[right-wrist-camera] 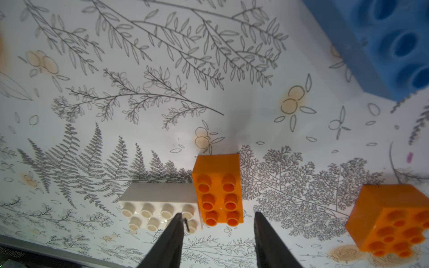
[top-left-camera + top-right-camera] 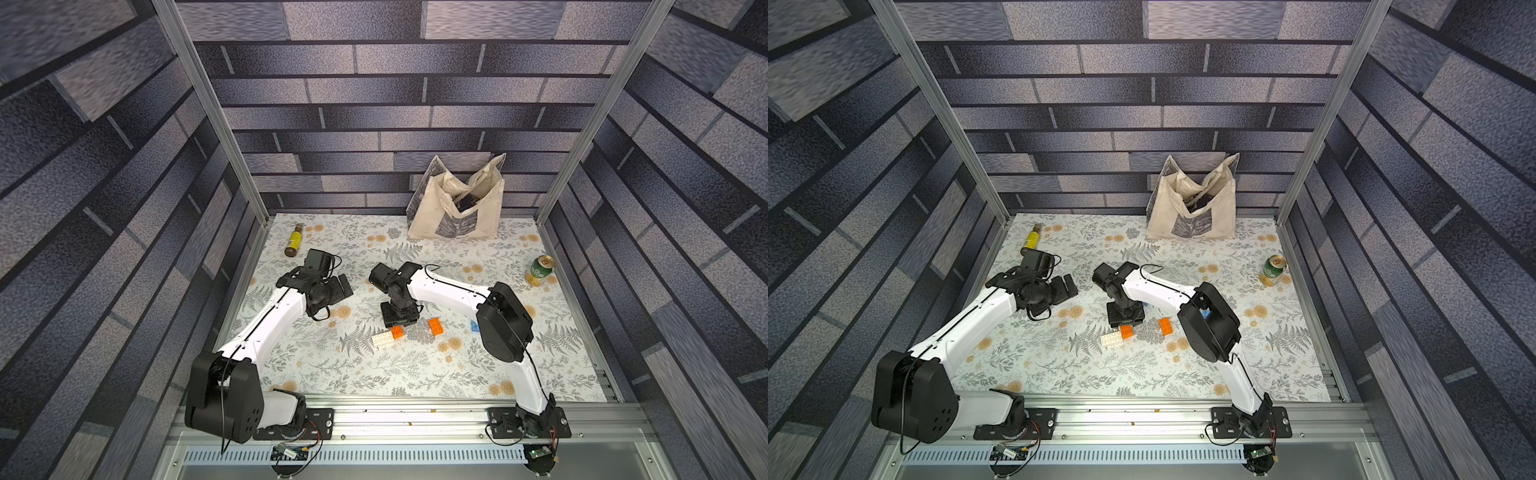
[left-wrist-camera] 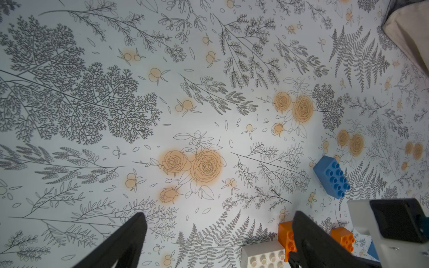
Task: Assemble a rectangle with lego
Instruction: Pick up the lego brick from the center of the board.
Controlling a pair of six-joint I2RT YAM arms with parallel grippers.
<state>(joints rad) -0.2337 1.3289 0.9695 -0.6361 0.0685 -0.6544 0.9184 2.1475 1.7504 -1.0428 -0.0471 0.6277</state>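
Around me stand 3 walls (image 2: 374,104) papered in grey-blue brick print, framed by 2 slanting aluminium posts (image 2: 211,112). My tabletop (image 2: 353,374) wears a pale sheet printed with grey ferns and orange roses. An aluminium rail (image 2: 415,419) edges its near side. The light falls evenly, and shadows are soft.

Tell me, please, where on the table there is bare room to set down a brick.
Free: the wide strip between the white brick and the front rail; also the back, between bottle and bag. Crowded: the middle, where that brick, the orange bricks and the right jaws sit close.
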